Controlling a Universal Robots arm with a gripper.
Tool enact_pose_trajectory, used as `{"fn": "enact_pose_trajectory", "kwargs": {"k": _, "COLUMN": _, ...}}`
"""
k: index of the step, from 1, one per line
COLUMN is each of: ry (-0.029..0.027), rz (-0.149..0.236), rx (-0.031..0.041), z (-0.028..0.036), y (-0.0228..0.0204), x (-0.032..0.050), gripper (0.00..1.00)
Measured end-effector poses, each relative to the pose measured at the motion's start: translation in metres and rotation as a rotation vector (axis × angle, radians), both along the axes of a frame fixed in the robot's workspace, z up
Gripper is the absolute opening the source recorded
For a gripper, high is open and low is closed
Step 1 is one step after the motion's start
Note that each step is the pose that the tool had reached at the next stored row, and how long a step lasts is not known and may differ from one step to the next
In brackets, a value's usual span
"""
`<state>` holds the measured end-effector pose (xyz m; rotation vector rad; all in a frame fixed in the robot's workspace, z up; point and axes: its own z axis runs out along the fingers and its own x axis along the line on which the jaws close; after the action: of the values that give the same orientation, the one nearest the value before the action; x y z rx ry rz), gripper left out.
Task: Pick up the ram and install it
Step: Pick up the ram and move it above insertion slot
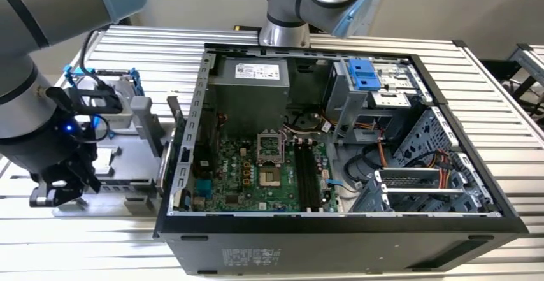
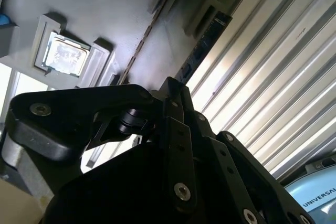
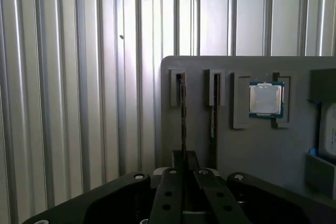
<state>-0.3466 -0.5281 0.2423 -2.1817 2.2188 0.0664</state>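
Ram (image 3: pixel 183 109) in closed gripper, lifted out of holder

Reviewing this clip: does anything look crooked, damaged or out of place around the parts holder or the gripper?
Nothing stands out. The ram is held on edge, clear of its slot of the grey holder, a second stick still stands in its own, and the processor chip lies flat in its pocket. The gripper is closed on the ram.
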Motion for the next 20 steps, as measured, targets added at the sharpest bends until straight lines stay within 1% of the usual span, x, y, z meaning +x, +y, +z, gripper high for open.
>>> {"fn": "enact_pose_trajectory", "kwargs": {"k": 1, "ry": -0.0001, "rz": 0.0, "rx": 0.0, "z": 0.0026, "y": 0.0, "x": 0.0, "gripper": 0.0}}
{"fn": "enact_pose_trajectory", "kwargs": {"k": 3, "ry": -0.0001, "rz": 0.0, "rx": -0.0001, "z": 0.0059, "y": 0.0, "x": 0.0, "gripper": 0.0}}
{"fn": "enact_pose_trajectory", "kwargs": {"k": 20, "ry": -0.0001, "rz": 0.0, "rx": -0.0004, "z": 0.0222, "y": 0.0, "x": 0.0, "gripper": 0.0}}
